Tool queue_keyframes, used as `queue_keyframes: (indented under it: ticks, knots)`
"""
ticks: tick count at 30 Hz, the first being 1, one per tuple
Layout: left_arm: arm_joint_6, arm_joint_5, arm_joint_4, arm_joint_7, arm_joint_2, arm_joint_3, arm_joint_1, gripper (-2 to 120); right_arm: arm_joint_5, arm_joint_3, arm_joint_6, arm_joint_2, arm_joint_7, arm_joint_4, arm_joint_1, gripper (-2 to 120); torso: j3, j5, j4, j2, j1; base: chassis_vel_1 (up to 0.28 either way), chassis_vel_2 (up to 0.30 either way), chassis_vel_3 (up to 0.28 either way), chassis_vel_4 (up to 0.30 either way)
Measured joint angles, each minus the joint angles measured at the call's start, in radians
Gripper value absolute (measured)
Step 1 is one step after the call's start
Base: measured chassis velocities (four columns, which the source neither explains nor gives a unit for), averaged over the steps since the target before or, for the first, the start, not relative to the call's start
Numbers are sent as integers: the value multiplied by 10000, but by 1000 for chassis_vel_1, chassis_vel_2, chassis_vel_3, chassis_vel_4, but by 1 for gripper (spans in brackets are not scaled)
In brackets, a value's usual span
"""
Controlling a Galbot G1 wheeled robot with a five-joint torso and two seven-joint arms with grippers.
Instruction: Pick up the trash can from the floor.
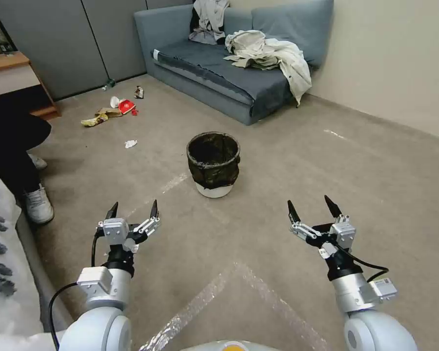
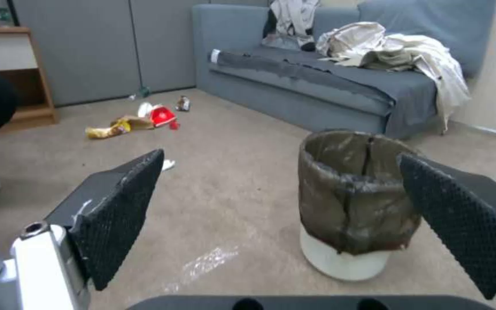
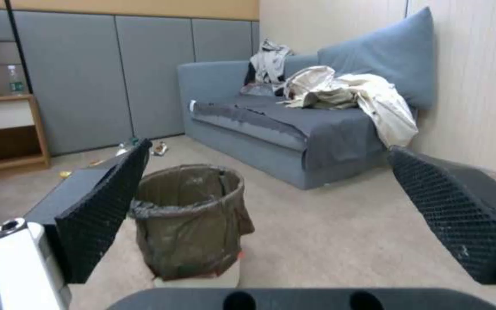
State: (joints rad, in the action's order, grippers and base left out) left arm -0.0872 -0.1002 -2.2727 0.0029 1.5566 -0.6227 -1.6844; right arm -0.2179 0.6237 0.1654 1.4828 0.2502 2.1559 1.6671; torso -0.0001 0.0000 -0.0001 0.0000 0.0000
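Risk assessment, pre-grasp: small round trash can (image 1: 213, 165) with a white base and a crinkled black-brown plastic liner folded over its rim stands upright on the flat beige-grey carpet floor (image 1: 288, 165), centred ahead of the robot and nearer than the grey-blue fabric sofa (image 1: 219, 68) at the far wall. Left gripper (image 1: 133, 208) hovers well above the floor, short of the can and to the left; right gripper (image 1: 313, 207) hovers at a like height, short of it and to the right; both sets of jaws are spread wide and hold nothing, and neither touches the can. Main hazard, as judged: the liner looks loose and slack, so a pinch on the rim may catch bag only and the liner could slide off the white base when lifted. Second hazard: the can appears light, and a finger arriving from one side could nudge or tip it before the opposite finger closes. Third: the can stands ahead of both arms, so converging on the same rim risks the fingers meeting. Scattered litter, including a red wrapper (image 1: 126, 106), lies far left, well apart from the approach path.
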Motion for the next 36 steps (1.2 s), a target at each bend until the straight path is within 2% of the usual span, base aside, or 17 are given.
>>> queue_keyframes:
  ticks: [33, 36]
  knots:
    - [-23, -76, 178, 33, -147, -62, 192, 100, -15, -108, 0, 64, 60, 148, 24, 100, 1, -3, -1, -1, 2, -202, 203, 209, -200]
    - [-80, -445, 267, -114, -280, 47, 352, 100, -55, -118, 221, 95, 248, 78, -58, 100, 3, 0, 0, -1, 2, -115, 130, 85, -96]
